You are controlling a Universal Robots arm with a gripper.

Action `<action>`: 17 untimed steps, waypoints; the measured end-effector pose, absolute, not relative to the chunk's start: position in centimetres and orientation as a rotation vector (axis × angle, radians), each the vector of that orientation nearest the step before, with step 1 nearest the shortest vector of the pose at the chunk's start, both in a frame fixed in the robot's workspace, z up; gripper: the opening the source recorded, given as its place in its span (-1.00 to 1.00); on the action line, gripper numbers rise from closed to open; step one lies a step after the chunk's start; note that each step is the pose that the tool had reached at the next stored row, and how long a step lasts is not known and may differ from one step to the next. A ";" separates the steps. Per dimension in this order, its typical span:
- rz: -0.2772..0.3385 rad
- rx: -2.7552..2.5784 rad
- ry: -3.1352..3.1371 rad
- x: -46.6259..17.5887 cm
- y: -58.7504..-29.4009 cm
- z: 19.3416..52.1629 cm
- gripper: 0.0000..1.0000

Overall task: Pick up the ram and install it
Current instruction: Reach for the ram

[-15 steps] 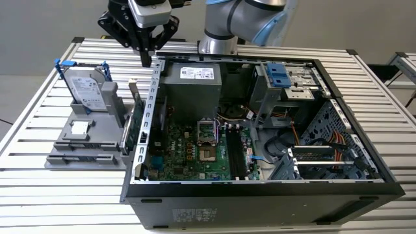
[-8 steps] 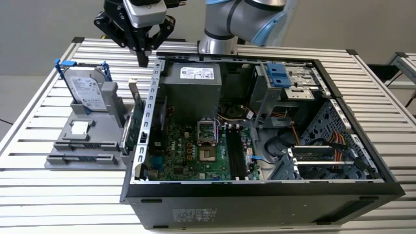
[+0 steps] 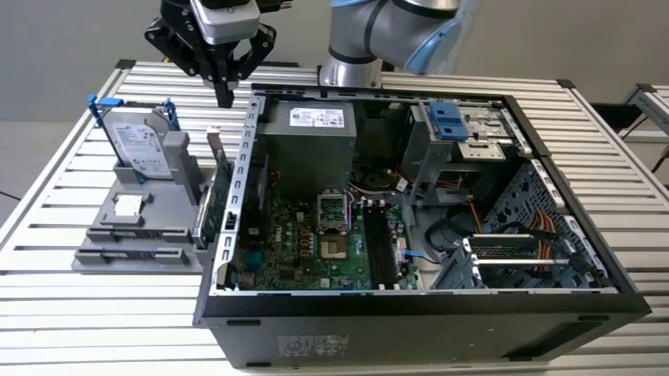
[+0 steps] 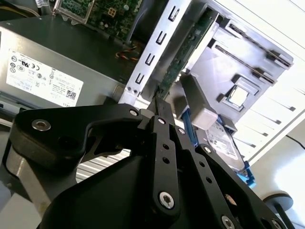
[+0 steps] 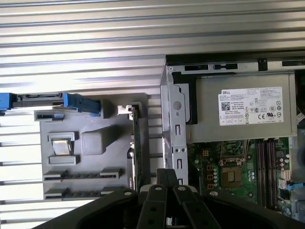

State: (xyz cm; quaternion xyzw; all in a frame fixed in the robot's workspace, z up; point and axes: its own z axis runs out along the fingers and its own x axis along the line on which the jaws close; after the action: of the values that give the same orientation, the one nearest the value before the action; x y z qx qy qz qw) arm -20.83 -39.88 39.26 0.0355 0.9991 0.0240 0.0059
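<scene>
UR arm [image 3: 366, 31] with a black linkage gripper [image 3: 225, 99].
Arm shell is silver-grey, with rounded joint housings and pale blue end caps. Gripper is matte black: flat bar links spread wide at the base and taper to two slim fingers [image 4: 164, 152], side by side at the tip. Bright silver screws [image 4: 166, 200] sit at the pivots behind the fingers, and smaller holes run in a row along the finger bars. A grey metal body sits between the links, wrist-side of them.
</scene>
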 end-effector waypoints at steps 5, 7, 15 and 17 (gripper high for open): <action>0.075 0.111 3.128 -21.1 -39.9 39.3 -1.00; 0.075 0.111 3.128 -21.2 -39.9 39.3 -1.00; 0.075 0.111 3.128 -22.1 -39.9 39.3 -1.00; 0.075 0.111 3.128 -22.4 -39.9 39.3 -1.00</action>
State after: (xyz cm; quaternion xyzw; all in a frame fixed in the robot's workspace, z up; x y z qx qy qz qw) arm -22.39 -39.88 39.26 0.0355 0.9991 0.0241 0.0052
